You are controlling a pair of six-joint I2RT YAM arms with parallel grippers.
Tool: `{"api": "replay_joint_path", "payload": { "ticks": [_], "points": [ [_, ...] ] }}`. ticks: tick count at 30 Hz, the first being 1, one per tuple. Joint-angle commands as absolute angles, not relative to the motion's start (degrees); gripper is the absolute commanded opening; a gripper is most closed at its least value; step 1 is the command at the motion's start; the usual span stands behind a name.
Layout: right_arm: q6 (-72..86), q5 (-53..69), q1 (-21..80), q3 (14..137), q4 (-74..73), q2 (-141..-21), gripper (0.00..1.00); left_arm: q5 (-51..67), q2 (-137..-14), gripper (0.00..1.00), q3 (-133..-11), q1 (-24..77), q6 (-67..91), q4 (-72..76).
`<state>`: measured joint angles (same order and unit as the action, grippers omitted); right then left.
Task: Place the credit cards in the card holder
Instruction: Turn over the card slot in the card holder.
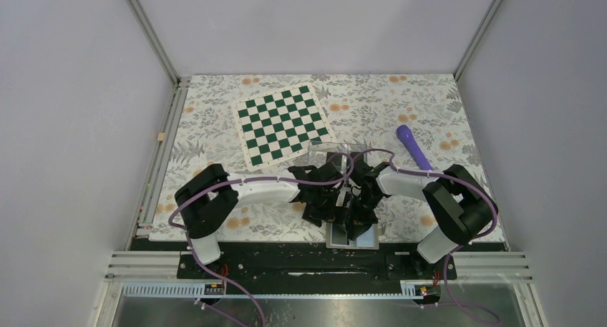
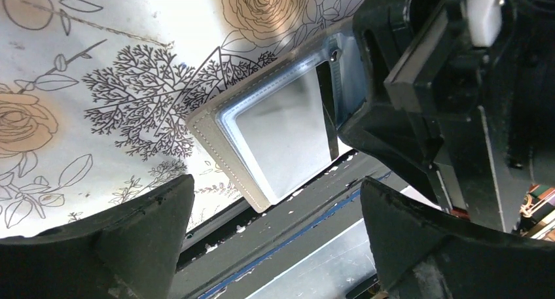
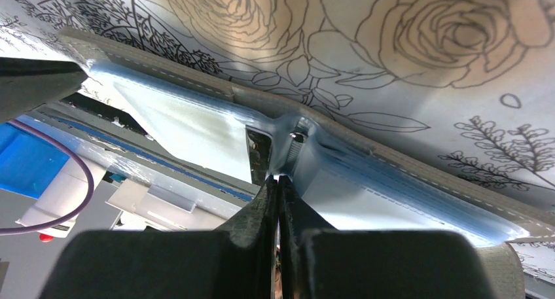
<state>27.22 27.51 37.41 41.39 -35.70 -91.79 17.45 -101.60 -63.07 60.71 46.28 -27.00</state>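
Note:
The taupe wallet [image 1: 354,235] lies open at the table's front edge, light-blue inside up. It also shows in the left wrist view [image 2: 278,139] and the right wrist view [image 3: 393,181]. A white credit card lies flat in the wallet's left pocket, also seen in the left wrist view [image 2: 328,116]. My right gripper [image 3: 279,180] is shut, its tips at the wallet's fold. My left gripper [image 2: 275,201] is open and empty, just above the wallet's near-left corner. A clear box sits behind both grippers, partly hidden by the arms.
A green-and-white checkered mat [image 1: 284,124] lies at the back left. A purple cylindrical object [image 1: 413,146] lies at the back right. The table's front edge and metal rail [image 2: 288,240] run right under the wallet. Both arms crowd together over the wallet.

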Motion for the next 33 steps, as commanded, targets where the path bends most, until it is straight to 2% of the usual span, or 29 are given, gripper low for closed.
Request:
{"api": "replay_joint_path", "payload": {
  "ticks": [1,9,12,16,21,23,27,30,33],
  "points": [
    [26.5,24.7,37.8,41.2,-34.0,-93.2,0.05,16.9,-103.4,0.97,-65.2,61.6,44.8,-27.2],
    [26.7,24.4,37.8,40.8,-34.0,-92.3,0.04,10.1,-97.5,0.99,-61.3,61.6,46.1,-25.6],
    [26.7,24.4,37.7,40.5,-33.9,-92.3,0.04,2.2,-89.6,0.99,-57.1,61.7,47.1,-24.5],
    [26.7,24.1,37.8,40.5,-34.0,-92.2,0.04,-11.4,-72.6,0.99,-47.1,61.5,52.7,-19.6],
    [26.6,23.9,37.8,40.5,-34.1,-92.2,0.03,-13.2,-61.7,0.99,-37.3,58.9,56.9,-14.4],
    [26.6,23.9,37.8,40.4,-34.0,-92.3,0.03,-10.4,-60.4,0.98,-34.4,57.8,59.4,-11.7],
    [26.6,23.8,37.7,40.4,-33.9,-92.1,0.03,-0.6,-61.9,0.85,-28.7,56.5,62.0,2.3],
    [26.6,23.8,37.7,40.2,-33.9,-91.8,0.03,6.7,-67.1,0.81,-29.5,56.5,62.5,7.8],
    [26.7,23.9,37.7,39.9,-34.0,-91.6,0.02,13.2,-74.1,0.70,-32.5,56.6,61.3,11.1]
  ]
}}
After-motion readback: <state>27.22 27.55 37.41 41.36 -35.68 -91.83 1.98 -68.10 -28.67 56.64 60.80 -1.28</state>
